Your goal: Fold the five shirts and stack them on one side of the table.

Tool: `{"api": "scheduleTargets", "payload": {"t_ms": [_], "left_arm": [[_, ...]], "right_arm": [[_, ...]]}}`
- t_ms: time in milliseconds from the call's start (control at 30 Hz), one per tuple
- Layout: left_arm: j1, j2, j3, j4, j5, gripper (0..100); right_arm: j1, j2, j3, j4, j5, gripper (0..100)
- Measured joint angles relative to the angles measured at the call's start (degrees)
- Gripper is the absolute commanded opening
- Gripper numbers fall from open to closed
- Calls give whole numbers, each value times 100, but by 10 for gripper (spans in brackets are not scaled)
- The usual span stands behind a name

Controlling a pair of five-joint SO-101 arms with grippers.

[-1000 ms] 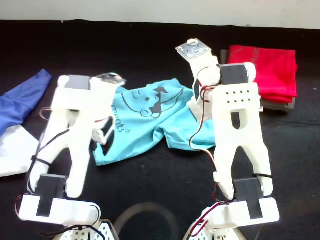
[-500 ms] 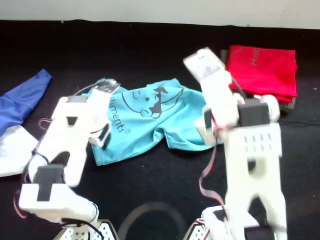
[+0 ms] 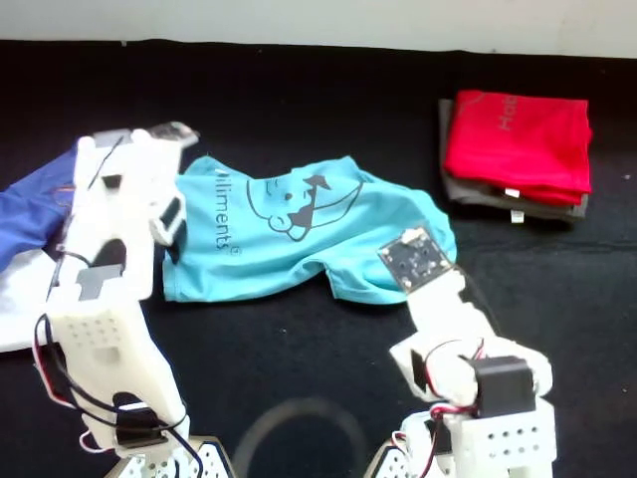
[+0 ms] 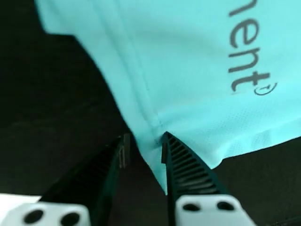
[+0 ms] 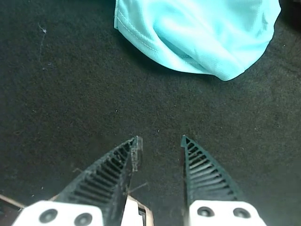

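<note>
Soft cloth below, hard plastic above

The turquoise shirt [image 4: 188, 70] is a fine, smooth knit with a faint sheen, a stitched hem and matt grey print. The red shirt [image 3: 518, 139] looks soft and matt. The worktop [image 5: 70, 70] wears black, matt, lint-flecked cloth. The arms [image 3: 105, 339] are smooth white plastic. The left tool [image 4: 143, 139] and right tool [image 5: 160, 141] have matt black, ridged plastic jaws.

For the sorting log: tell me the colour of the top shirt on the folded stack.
The top shirt is red, clearest in the high view.

Open table [image 3: 299, 344] lies beside the teal shirt [image 3: 289, 239]; folded stack [image 3: 518, 149] fills one corner.
</note>
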Motion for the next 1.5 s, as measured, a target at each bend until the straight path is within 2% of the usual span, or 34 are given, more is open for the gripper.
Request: {"api": "scheduleTargets", "payload": {"t_ms": [167, 267, 400, 533, 667, 767, 833, 1100, 1300, 1367, 1467, 1500], "left_arm": [[-26, 0, -1046, 1222, 237, 133], [-44, 0, -1152, 1512, 352, 133], [-44, -440, -448, 1556, 387, 133], [-35, -1512, 888, 1530, 387, 134], [-35, -2558, 2374, 668, 387, 185], [-35, -2954, 3270, -176, 387, 208], [-35, -3024, 3657, -448, 448, 208], [-149, -2734, 4123, -1451, 1231, 210], [-158, -2040, 4105, -1987, 1433, 210], [-158, -1916, 4053, -2004, 1433, 178], [-158, -1899, 4044, -2004, 1433, 20], [-149, -1899, 4026, -1987, 1442, 3]], "right_arm": [[0, -141, 185, -193, 0, 138], [0, -141, 193, -193, 0, 138], [0, -141, 211, -193, 0, 138], [0, -141, 211, -193, 0, 138], [0, -141, 229, -193, 0, 138], [0, -141, 229, -193, 0, 138], [0, -141, 229, -193, 0, 138], [0, -141, 264, -193, 0, 138], [0, 114, 264, -193, 0, 138], [0, 132, 264, -193, 0, 138], [0, 149, 264, -193, 0, 138], [0, 149, 264, -193, 0, 138]]}}
